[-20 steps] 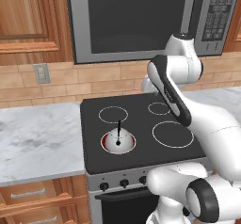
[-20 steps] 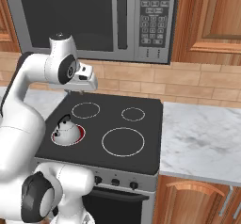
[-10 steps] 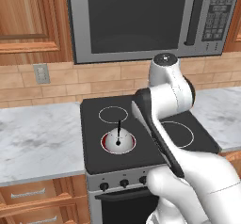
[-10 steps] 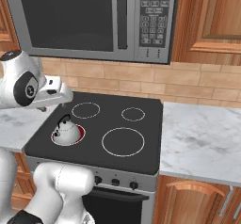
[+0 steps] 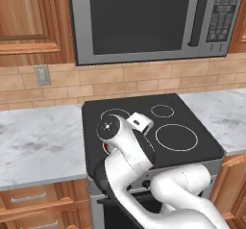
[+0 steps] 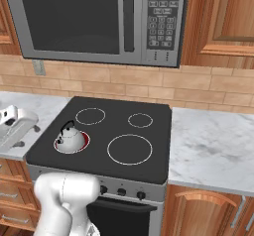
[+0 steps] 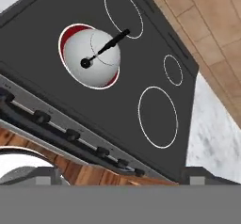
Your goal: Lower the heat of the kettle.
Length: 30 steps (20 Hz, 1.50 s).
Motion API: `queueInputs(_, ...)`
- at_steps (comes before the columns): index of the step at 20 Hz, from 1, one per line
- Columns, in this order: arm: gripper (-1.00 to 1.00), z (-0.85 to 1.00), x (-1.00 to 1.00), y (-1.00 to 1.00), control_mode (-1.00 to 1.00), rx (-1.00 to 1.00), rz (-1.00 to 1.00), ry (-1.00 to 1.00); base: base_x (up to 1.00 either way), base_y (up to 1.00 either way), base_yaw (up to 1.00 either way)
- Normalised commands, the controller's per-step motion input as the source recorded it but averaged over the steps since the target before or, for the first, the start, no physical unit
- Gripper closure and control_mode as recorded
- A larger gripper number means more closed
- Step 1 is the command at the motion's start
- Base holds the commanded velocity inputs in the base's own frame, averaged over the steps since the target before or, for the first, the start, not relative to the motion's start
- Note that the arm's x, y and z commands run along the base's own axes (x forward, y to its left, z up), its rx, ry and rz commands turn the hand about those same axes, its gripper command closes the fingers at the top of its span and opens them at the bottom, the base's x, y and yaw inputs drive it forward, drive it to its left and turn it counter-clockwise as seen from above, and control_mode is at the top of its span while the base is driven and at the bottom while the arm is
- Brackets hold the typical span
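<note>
— Swinging left, the arm now hangs off the stove's point(image 6: 149, 165) front-left corner!
— One kettle point(image 6: 70, 138) on the glowing front-left burner; four burners. Gripper point(image 7: 122, 178) opening? Can't tell.

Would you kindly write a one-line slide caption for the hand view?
Looking down on the kettle sitting on a red-glowing burner of the black stove, above the row of front knobs.

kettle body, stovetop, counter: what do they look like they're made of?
Kettle: smooth, matte white-grey shell, likely enamel or painted metal; its thin black handle could be plastic or metal.
Stovetop: flat, dark, seamless surface with printed white burner rings, so it reads as glass-ceramic.
Counter: white with grey veining, which looks like marble or an imitation of it.
All rendered, so these are looks only.
</note>
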Motion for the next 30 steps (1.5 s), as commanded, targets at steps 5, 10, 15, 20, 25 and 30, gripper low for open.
queueInputs(5, -1.00, -0.68, -0.12, 0.42, -1.00, -0.34, 0.39, -0.01, 0.00, 0.00, 0.00)
queueInputs(10, -1.00, -0.70, -0.20, 0.54, -1.00, -0.36, 0.35, -0.04, 0.00, 0.00, 0.00)
queueInputs(15, -1.00, -0.52, 0.00, 0.96, -1.00, -0.50, 0.21, 0.07, 0.00, 0.00, 0.00)
queueInputs(20, -1.00, -0.67, 0.01, 0.98, -1.00, -0.55, 0.15, 0.11, 0.00, 0.00, 0.00)
queueInputs(25, -1.00, -0.81, 0.15, 0.75, -1.00, -0.51, 0.02, 0.15, 0.00, 0.00, 0.00)
queueInputs(30, -1.00, -0.78, 0.28, 0.38, -1.00, -0.45, -0.01, 0.11, 0.00, 0.00, 0.00)
